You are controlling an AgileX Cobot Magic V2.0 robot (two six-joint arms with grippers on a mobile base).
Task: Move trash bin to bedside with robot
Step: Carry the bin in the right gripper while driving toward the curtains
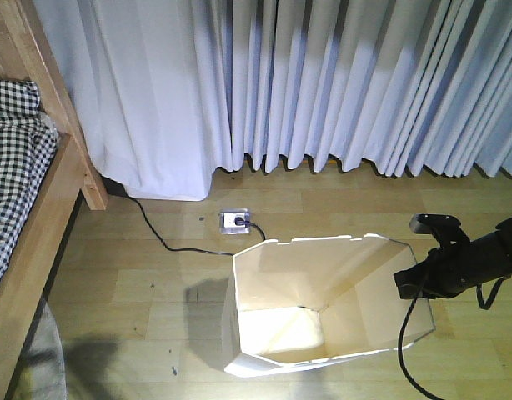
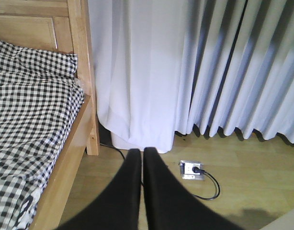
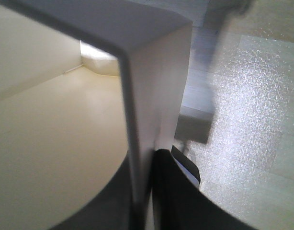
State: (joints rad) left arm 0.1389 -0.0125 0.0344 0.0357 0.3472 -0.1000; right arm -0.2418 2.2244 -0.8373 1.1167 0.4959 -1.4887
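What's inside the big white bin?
Only bare cream walls and floor show inside the trash bin. The right gripper pinches its wall, one finger reaching inside. The bottom strip just behind the near wall is hidden.

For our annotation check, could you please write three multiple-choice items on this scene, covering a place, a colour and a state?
1. In the front view, the bed lies on which side of the trash bin? A image left; B image right; C behind.
2. The bedding is: A plain blue; B black-and-white checked; C red striped.
3. The right gripper is: A open in air; B shut on a cable; C shut on the bin's wall.
Answers: A, its frame is at the left edge; B, checks show in the left wrist view; C, it straddles the wall.
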